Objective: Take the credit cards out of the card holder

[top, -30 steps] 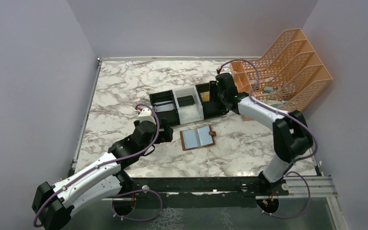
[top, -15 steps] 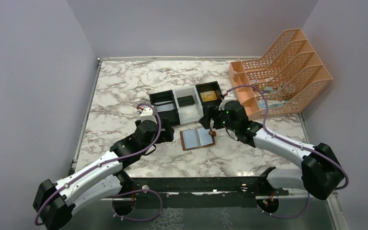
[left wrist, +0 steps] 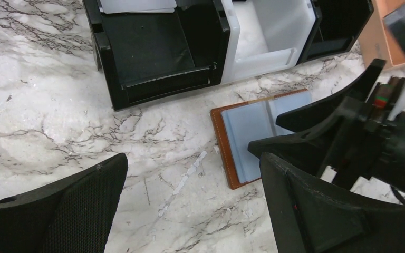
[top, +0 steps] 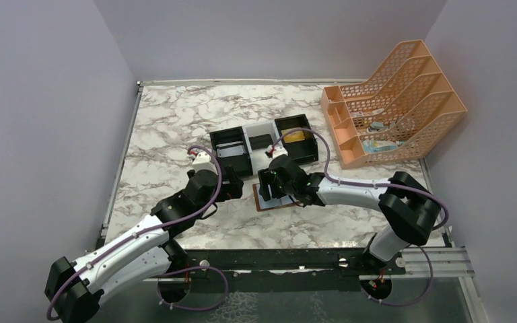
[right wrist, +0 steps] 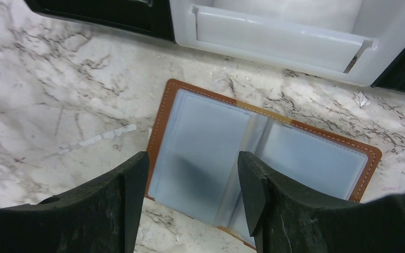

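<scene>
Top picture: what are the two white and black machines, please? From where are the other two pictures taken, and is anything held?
They are two robot arms, fixed at the near edge of a marble table. Each ends in a gripper with two fingers. The top picture comes from a camera above and behind the arms. The other two come from small cameras on the wrists, so the black shapes at the bottom belong to the gripper itself. On the table a brown card holder lies open and flat, near a tray with three compartments. A gold card and a dark card lie in the tray. An orange rack stands at the far right. The right gripper hangs over the holder; the left gripper is beside it. Both are open and hold nothing.
</scene>
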`<state>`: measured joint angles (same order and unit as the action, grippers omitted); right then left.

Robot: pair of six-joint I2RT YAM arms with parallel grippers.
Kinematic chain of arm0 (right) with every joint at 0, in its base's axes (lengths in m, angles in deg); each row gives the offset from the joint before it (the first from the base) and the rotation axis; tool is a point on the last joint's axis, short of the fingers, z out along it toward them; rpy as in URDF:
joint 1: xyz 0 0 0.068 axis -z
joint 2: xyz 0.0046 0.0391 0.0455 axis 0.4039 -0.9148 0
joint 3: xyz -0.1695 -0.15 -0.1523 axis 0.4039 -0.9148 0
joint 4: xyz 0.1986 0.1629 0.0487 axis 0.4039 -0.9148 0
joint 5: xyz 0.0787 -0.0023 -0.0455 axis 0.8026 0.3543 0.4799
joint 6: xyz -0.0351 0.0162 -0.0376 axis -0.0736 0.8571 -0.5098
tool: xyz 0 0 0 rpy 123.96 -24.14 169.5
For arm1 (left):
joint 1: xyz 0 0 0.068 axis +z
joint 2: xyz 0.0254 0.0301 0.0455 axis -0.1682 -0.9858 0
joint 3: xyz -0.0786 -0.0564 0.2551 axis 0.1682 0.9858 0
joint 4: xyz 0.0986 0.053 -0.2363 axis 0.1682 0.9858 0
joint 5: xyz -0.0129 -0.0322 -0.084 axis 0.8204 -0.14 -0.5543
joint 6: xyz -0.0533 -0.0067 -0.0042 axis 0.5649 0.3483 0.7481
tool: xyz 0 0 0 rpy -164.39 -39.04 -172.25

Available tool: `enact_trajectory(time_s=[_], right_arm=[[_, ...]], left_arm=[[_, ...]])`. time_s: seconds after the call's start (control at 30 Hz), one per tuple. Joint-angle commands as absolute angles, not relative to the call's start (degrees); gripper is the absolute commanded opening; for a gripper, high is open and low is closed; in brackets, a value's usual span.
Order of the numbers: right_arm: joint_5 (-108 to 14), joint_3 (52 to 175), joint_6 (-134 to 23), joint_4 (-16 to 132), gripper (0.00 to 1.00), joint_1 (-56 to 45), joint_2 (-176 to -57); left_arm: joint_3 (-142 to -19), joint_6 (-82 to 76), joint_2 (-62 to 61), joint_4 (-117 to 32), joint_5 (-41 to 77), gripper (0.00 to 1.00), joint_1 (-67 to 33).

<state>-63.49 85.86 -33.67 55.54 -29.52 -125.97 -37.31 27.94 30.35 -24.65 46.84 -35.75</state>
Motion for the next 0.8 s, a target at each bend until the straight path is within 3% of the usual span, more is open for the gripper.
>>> enact_trajectory(time_s=[0.0,0.63,0.77], right_arm=[[-68.3,88.9,-34.0,52.3,0.63,-30.8,-128.5],[-72.4,93.8,-32.9,47.0,0.63,-32.0,-136.7],[-68.9,92.5,-33.4,49.9,0.54,-32.1,-136.6]], left_arm=[[-37.6,28.8,32.4,-23.9,48.8,0.99,-35.5],[-37.8,28.2,31.2,-24.4,47.2,0.99,-35.5],[-38.4,27.7,30.0,-24.5,46.0,0.99,-35.5]])
